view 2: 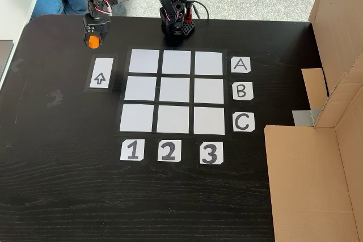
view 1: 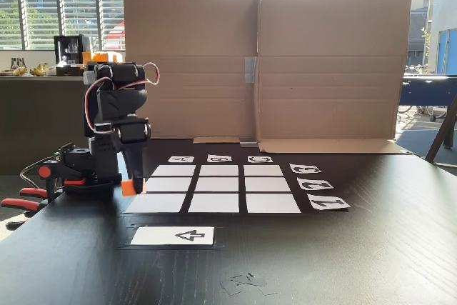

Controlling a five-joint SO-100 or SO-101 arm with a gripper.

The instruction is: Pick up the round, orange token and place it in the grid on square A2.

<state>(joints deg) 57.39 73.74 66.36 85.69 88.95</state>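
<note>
One token (view 2: 92,41) sits pinched in the gripper (view 2: 92,42), left of the grid (view 2: 176,92) beside row A in the top-down fixed view.
Advise lifting clear, carrying to square A2 (view 2: 177,62), lowering flat; arrow card (view 2: 100,78) lies near, path unobstructed, cardboard wall (view 1: 264,62) well apart.

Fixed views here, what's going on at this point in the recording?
A small black arm has its pincer closed on the orange token, held above the dark table outside the grid, off the corner by the arrow card. The token is gripped and lifted. Square A2 and the other cells are bare, so placing has not happened.
</note>
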